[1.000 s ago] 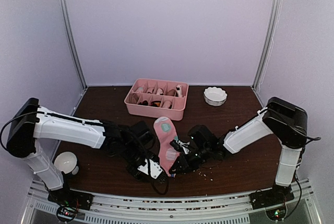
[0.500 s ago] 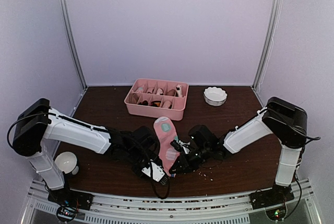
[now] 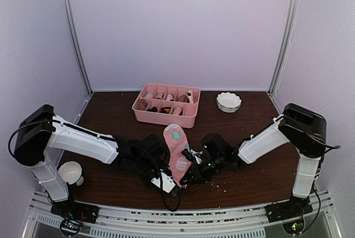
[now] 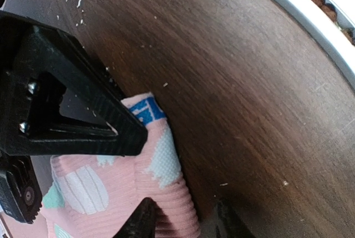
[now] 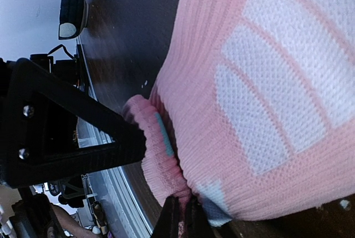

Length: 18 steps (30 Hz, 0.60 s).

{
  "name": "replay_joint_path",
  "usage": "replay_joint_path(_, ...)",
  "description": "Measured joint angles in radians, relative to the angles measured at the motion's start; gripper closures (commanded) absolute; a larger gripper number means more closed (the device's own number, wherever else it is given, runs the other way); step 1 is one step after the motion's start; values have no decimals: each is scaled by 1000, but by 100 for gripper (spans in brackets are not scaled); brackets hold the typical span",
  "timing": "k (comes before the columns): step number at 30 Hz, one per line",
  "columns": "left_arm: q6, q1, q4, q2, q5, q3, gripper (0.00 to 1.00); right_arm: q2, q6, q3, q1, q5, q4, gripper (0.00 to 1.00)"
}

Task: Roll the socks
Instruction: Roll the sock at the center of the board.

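While the right gripper (image 5: 180,216) pinches the cuff of the pink sock (image 3: 176,152) and the left gripper (image 4: 143,174) straddles it with jaws apart, rolling looks barely begun: next, clamp and turn

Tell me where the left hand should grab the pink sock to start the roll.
Probably the ribbed cuff of the pink sock at its near end, coming in from the left edge. The sock lies flat and lengthwise, and the right hand pinches that cuff's other side.
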Motion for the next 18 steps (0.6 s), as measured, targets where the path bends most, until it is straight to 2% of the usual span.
replay_joint_path(4, 2, 0, 2, 11, -16, -6, 68, 0, 4, -3, 0, 0, 6, 100)
replay_joint_path(12, -23, -2, 42, 27, -50, -10, 90, -2, 26, -18, -1, 0, 36, 100)
replay_joint_path(18, -88, -11, 58, 64, -93, 24, 93, -18, 71, -52, -5, 4, 77, 92)
